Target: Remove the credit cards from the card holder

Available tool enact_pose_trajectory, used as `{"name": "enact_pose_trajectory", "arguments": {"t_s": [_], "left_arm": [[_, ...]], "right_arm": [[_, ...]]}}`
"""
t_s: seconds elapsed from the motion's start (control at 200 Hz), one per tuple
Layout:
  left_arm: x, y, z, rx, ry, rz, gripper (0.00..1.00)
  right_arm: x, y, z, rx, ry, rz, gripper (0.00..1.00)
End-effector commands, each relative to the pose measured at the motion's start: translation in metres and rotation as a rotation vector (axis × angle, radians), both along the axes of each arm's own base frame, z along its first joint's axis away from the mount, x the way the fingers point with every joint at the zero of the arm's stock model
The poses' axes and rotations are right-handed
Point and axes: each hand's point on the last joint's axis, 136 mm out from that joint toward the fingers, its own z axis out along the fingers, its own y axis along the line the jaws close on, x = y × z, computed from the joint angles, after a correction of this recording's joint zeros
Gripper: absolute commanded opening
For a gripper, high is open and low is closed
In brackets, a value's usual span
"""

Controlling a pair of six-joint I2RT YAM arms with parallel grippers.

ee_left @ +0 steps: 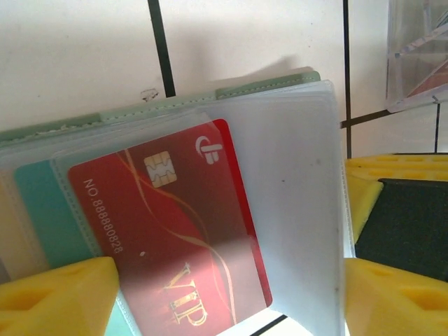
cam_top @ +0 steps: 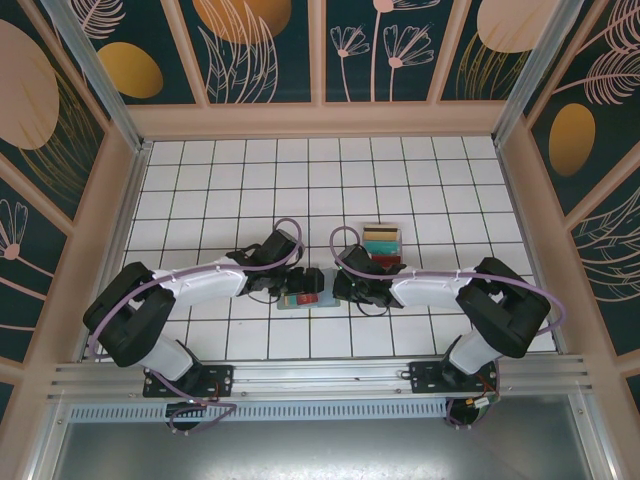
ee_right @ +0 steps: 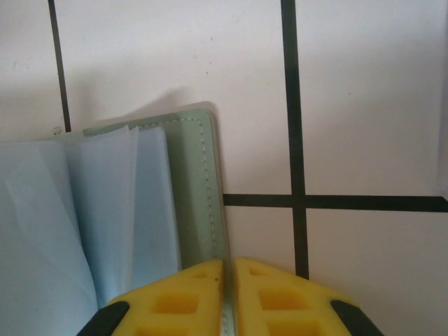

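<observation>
1. On the white-tiled counter [cam_top: 250, 180], we see the card holder [cam_top: 305, 300] lying open toward the near side, between the tips of the two arms.
2. The left gripper [ee_left: 231, 299] hangs released over the open holder. Its yellow fingers [ee_left: 59, 297] are spread wide, one on either side of the red card [ee_left: 175, 238].
3. The red card, marked VIP, sits tilted inside a clear sleeve [ee_left: 294, 196]. A teal card [ee_left: 38, 210] is tucked in another sleeve behind it, to its left in the left wrist view.
4. The right gripper [ee_right: 227, 294] is at the holder's grey-green outer edge, with its yellow fingertips slightly apart and not yet closed on the stitched cover. Pale blue sleeves fan upward just left of the fingertips.
5. A clear tray [ee_left: 409, 35] stands on the counter beyond the right gripper, apart from the holder. From above we make out stacked cards [cam_top: 381, 243] in red and teal inside it.
</observation>
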Motion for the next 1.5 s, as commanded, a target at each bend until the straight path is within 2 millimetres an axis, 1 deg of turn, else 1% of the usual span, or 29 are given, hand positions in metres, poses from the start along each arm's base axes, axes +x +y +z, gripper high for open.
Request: {"name": "enact_pose_trajectory", "arguments": {"t_s": [0.0, 0.02, 0.04, 0.125, 0.165, 0.28, 0.38, 0.47, 0.561, 0.621, 0.651, 0.721, 0.786, 0.816, 0.896, 0.961, 1.011, 1.196, 1.311, 1.496], "left_arm": [[0.000, 0.001, 0.005, -0.002, -0.016, -0.006, 0.94], [0.001, 0.002, 0.006, 0.001, -0.020, -0.005, 0.97], [0.001, 0.002, 0.008, 0.000, -0.025, -0.004, 0.99], [0.004, 0.001, 0.016, -0.002, -0.044, -0.005, 0.98], [0.005, 0.000, 0.020, -0.007, -0.050, -0.007, 0.98], [0.007, -0.004, 0.027, -0.023, -0.056, -0.011, 0.98], [0.011, 0.001, 0.030, 0.005, -0.077, 0.000, 0.98], [0.016, 0.012, 0.034, 0.055, -0.116, 0.024, 0.96], [0.021, 0.025, 0.035, 0.103, -0.149, 0.057, 0.88], [0.021, 0.033, 0.034, 0.120, -0.158, 0.065, 0.76], [0.021, 0.038, 0.031, 0.131, -0.156, 0.073, 0.71], [0.021, 0.049, 0.025, 0.151, -0.147, 0.089, 0.55], [0.019, 0.057, 0.018, 0.171, -0.139, 0.093, 0.45], [0.018, 0.058, 0.016, 0.178, -0.136, 0.093, 0.41], [0.015, 0.060, 0.009, 0.187, -0.122, 0.088, 0.34], [0.013, 0.061, 0.001, 0.196, -0.103, 0.088, 0.20], [0.010, 0.060, -0.004, 0.190, -0.087, 0.086, 0.13], [0.005, 0.054, -0.015, 0.144, -0.048, 0.086, 0.11], [0.003, 0.054, -0.019, 0.150, -0.033, 0.082, 0.11], [-0.002, 0.053, -0.026, 0.148, -0.008, 0.075, 0.12]], "right_arm": [[-0.017, -0.016, -0.018, -0.065, 0.063, 0.008, 0.17], [-0.016, -0.016, -0.017, -0.067, 0.061, 0.007, 0.18], [-0.016, -0.017, -0.017, -0.070, 0.060, 0.003, 0.19], [-0.015, -0.018, -0.013, -0.072, 0.053, 0.000, 0.22], [-0.011, -0.021, -0.011, -0.082, 0.035, -0.013, 0.23], [-0.005, -0.025, 0.002, -0.082, 0.002, -0.028, 0.25], [0.002, -0.030, 0.016, -0.081, -0.031, -0.043, 0.28], [0.006, -0.030, 0.030, -0.056, -0.054, -0.047, 0.29], [0.010, -0.019, 0.044, -0.001, -0.074, -0.020, 0.30], [0.013, -0.009, 0.051, 0.035, -0.086, 0.001, 0.29], [0.011, 0.000, 0.055, 0.073, -0.074, 0.024, 0.28], [0.011, 0.014, 0.059, 0.126, -0.066, 0.058, 0.27], [0.011, 0.028, 0.063, 0.180, -0.057, 0.093, 0.25], [0.010, 0.033, 0.062, 0.196, -0.048, 0.104, 0.24], [0.008, 0.045, 0.061, 0.243, -0.029, 0.134, 0.21], [0.006, 0.050, 0.056, 0.258, -0.004, 0.145, 0.19], [0.005, 0.053, 0.051, 0.262, 0.015, 0.154, 0.17], [-0.003, 0.064, 0.037, 0.284, 0.077, 0.201, 0.17], [-0.004, 0.071, 0.034, 0.294, 0.096, 0.226, 0.17], [-0.004, 0.075, 0.030, 0.295, 0.109, 0.245, 0.18]]}}
